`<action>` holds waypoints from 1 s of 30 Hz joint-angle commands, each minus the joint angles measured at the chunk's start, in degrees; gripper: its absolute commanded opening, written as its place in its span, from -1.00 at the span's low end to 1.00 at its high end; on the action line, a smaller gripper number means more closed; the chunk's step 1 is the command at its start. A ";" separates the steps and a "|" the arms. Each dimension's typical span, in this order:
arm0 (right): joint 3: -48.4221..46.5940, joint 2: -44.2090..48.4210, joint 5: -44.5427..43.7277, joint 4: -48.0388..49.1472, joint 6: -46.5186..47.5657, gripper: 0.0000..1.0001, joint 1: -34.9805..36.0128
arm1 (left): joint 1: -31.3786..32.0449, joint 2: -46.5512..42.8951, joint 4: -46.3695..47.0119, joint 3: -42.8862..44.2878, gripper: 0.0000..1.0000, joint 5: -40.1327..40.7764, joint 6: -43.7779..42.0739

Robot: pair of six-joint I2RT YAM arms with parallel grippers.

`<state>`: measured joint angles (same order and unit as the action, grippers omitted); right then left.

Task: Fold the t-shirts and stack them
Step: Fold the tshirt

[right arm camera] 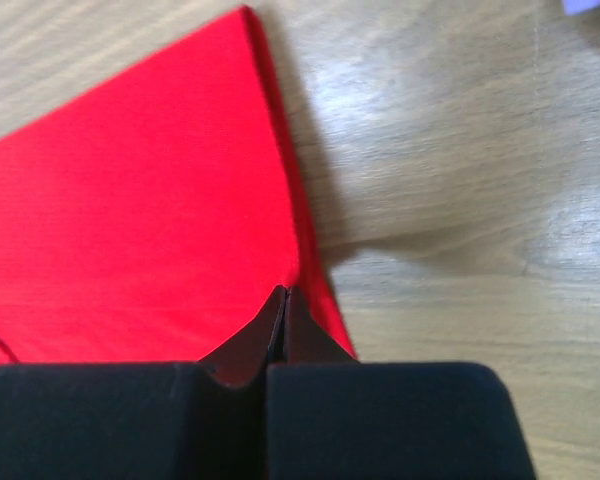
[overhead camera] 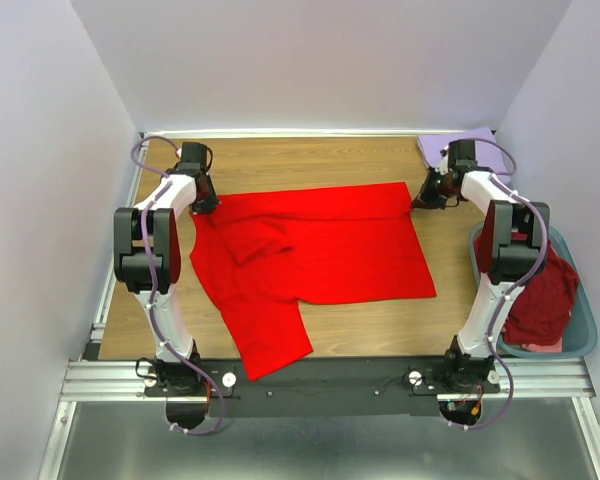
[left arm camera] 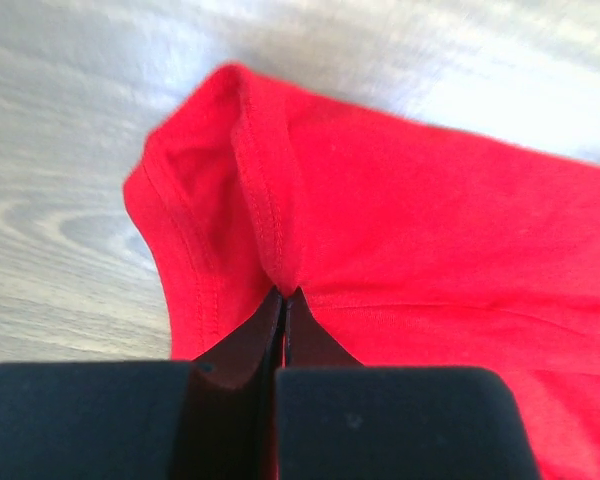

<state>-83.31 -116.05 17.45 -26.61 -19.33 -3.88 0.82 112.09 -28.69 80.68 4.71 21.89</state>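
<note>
A bright red t-shirt [overhead camera: 320, 250] lies partly folded across the wooden table, one sleeve trailing toward the near edge. My left gripper [overhead camera: 206, 205] is shut on the shirt's far left corner, pinching a hemmed fold [left arm camera: 270, 230]. My right gripper [overhead camera: 423, 200] is shut on the shirt's far right edge [right arm camera: 300, 240]. A pale lavender shirt [overhead camera: 450, 145] lies folded at the far right corner. Darker maroon shirts [overhead camera: 540, 300] sit heaped in the basket.
A teal-blue plastic basket [overhead camera: 580, 345] stands at the table's right edge beside my right arm. White walls close in the table on three sides. Bare wood [overhead camera: 380, 330] shows between the shirt and the near rail.
</note>
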 commanded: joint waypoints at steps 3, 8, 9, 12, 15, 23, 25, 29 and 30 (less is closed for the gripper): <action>-0.19 4.78 3.81 -2.30 -0.71 -0.98 -0.52 | -0.38 -3.02 -2.07 2.28 -0.92 2.14 -0.09; 1.92 5.31 4.96 -2.57 -0.71 -0.99 -0.51 | -0.38 -3.37 -2.25 1.23 -0.92 3.02 -0.36; 2.44 5.05 4.79 -2.57 -0.71 -0.99 -0.51 | -0.38 -3.20 -2.16 1.06 -0.92 3.29 -0.53; 3.94 3.90 4.00 -2.57 -0.53 -0.99 -0.51 | -0.38 -1.80 -1.81 0.61 -0.92 4.16 -0.71; 5.17 2.24 2.76 -2.39 -0.18 -0.99 -0.51 | -0.38 0.23 -0.94 0.61 -0.92 5.04 -0.71; 4.65 1.61 1.36 -2.66 0.08 -0.99 -0.51 | -0.38 2.61 -1.98 4.65 -0.92 6.80 -0.53; 3.77 2.67 1.27 -2.66 -0.18 -0.99 -0.51 | -0.38 1.64 -3.12 5.97 -0.92 7.59 -0.88; 2.36 4.16 1.88 -3.09 -0.62 -0.99 -0.51 | -0.38 -1.08 -4.09 6.50 -0.92 8.29 -1.06; 2.10 4.43 1.88 -3.27 -0.71 -0.99 -0.51 | -0.38 -1.61 -4.27 6.42 -0.92 8.47 -1.15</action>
<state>-78.91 -114.61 20.21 -28.49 -19.59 -3.88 0.82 114.45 -31.27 85.82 9.87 21.80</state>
